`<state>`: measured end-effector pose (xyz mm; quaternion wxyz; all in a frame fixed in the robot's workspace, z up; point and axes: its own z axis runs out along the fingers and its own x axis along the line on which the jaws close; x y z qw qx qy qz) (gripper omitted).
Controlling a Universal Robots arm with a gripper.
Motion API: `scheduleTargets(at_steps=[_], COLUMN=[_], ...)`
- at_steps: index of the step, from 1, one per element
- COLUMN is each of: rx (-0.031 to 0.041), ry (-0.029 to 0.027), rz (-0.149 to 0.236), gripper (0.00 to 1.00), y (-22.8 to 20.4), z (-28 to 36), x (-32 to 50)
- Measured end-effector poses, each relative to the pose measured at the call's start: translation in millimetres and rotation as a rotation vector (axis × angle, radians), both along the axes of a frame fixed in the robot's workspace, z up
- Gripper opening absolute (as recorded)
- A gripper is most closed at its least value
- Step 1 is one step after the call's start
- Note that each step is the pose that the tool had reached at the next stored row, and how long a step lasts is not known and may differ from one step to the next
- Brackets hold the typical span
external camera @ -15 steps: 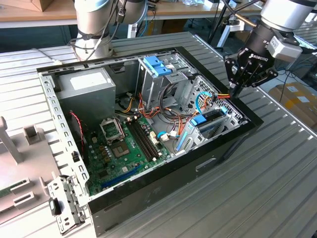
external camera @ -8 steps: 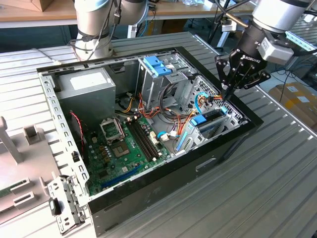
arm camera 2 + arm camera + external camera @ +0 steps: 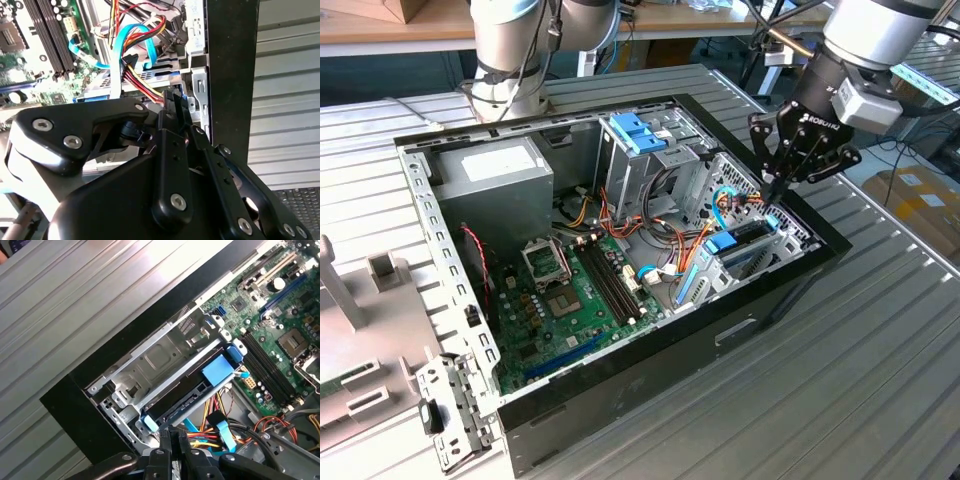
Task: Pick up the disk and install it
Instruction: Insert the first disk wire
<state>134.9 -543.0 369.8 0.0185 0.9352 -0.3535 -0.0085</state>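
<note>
My tool (image 3: pixel 772 192) is hovering with fingers closed, gripping a coloured cable's connector, just above the disk (image 3: pixel 190 390), which is sitting in its metal bay (image 3: pixel 150 357) at the computer case's (image 3: pixel 620 385) front corner. Coloured cables (image 3: pixel 220 432) are crowding beside it.

Robotics lab or test workshop. Ribbed aluminium-profile table (image 3: pixel 880 340) carrying an opened desktop computer case (image 3: pixel 620 250), motherboard (image 3: pixel 570 300) and cabling exposed. Grey robot arm base (image 3: pixel 510 50) bolted at 12 o'clock of the case. Wooden workbench (image 3: pixel 380 25) along the back; cardboard box (image 3: pixel 920 195) on the floor at 3 o'clock.
</note>
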Motion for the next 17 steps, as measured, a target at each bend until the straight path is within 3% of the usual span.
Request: scheduleTargets(at_steps=[2, 7, 11, 17], rx=[-0.0001, 0.0002, -0.0001, 0.0000], ry=[0.0000, 0.0000, 0.0000, 0.0000], rz=[-0.036, -0.077, -0.151, -0.233], gripper=[0.17, 0.17, 0.17, 0.17], y=[0.0, 0.0, 0.0, 0.0], z=[-1.0, -2.3, -5.4, -8.0], x=[-0.4, -4.3, -6.2, -6.3])
